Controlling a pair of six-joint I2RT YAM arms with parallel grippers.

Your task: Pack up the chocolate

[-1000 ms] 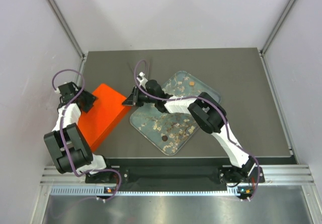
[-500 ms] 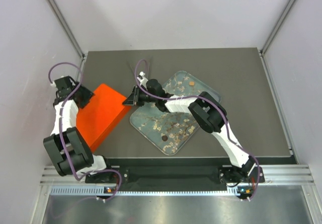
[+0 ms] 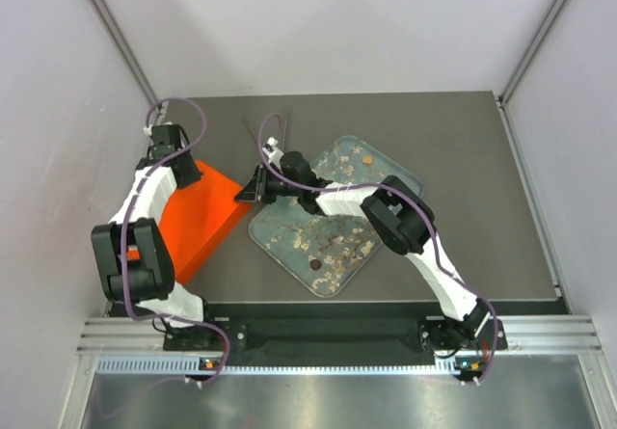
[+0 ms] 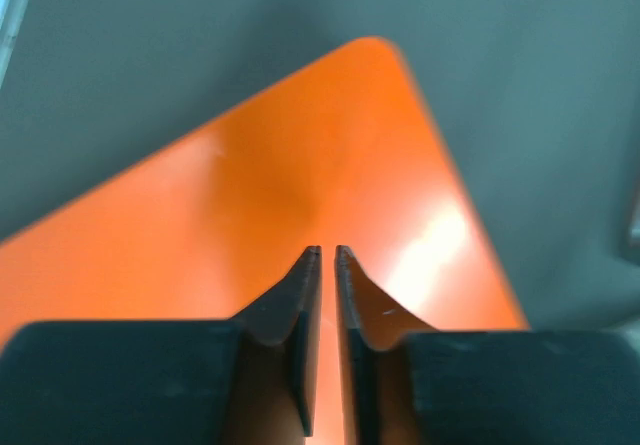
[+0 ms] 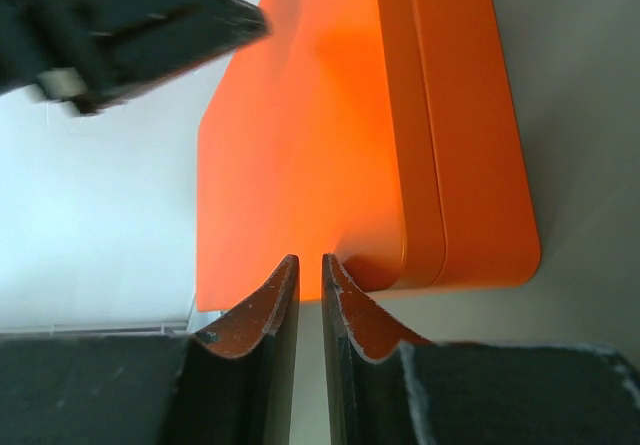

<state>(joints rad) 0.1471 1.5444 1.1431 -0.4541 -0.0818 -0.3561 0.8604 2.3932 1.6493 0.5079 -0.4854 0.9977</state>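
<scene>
Seen from above, a dark grey table holds a closed orange box on its left side and a grey-green tray, patterned with pale flowers, at its centre. Two pieces of chocolate lie on the tray, well apart. A caramel-brown chocolate sits near the far corner and a dark brown chocolate sits near the corner closest to the arms. Neither piece is in the box or in a gripper. The left gripper hangs over the orange lid towards the box's far end. Its two fingers are drawn almost together, with only a thin slit between them and nothing in it. Whether the tips touch the lid cannot be told. The right arm stretches across the tray to the box's right corner. There the right gripper also has its fingers nearly pressed together and empty, with the tips just beside the edge of the lid. The right wrist camera shows the lid seated on the box's base, with a blurred dark part of the left arm at the upper left.
</scene>
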